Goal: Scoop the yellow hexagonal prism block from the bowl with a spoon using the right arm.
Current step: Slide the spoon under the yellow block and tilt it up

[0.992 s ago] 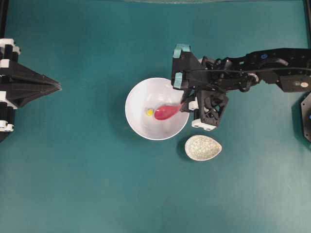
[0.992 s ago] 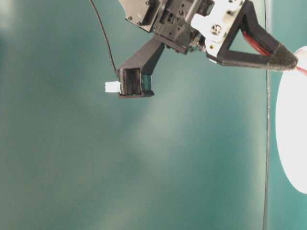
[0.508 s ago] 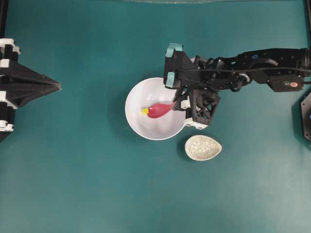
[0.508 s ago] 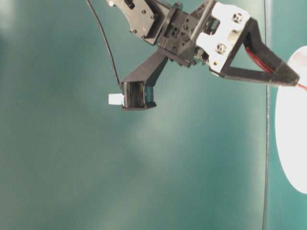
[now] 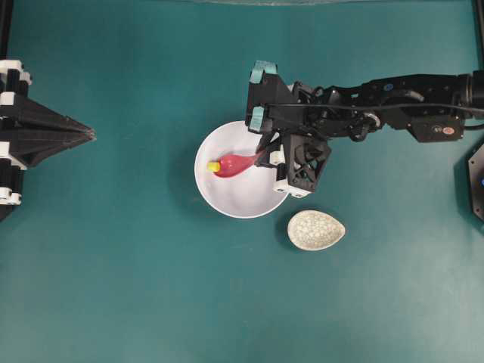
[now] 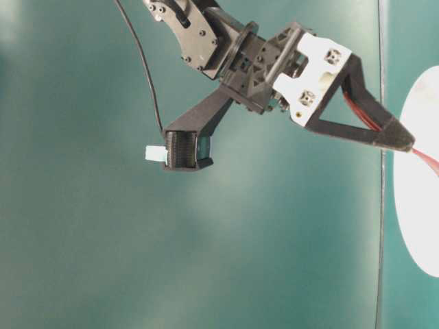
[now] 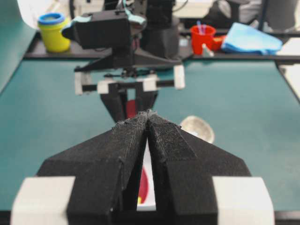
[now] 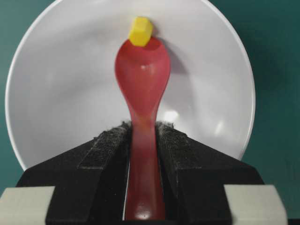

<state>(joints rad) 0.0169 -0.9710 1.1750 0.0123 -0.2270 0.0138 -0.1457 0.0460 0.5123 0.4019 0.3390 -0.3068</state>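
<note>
Scoop not yet made. Right arm's black gripper (image 8: 143, 140) clamped on the handle of the glossy pinkish-red soup spoon (image 8: 142, 79), reaching into the large white round bowl (image 8: 56, 84). Tiny yellow hexagonal block (image 8: 140, 31) sits at the scoop's far tip against the bowl wall, below the rim, not aboard. Lifting remains.

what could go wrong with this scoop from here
The yellow block sits at the very tip of the spoon, not in its scoop, so it may just get pushed up the wall of the bowl or pop out over the rim. The right tool grips only the narrow handle, so the spoon could twist.
</note>
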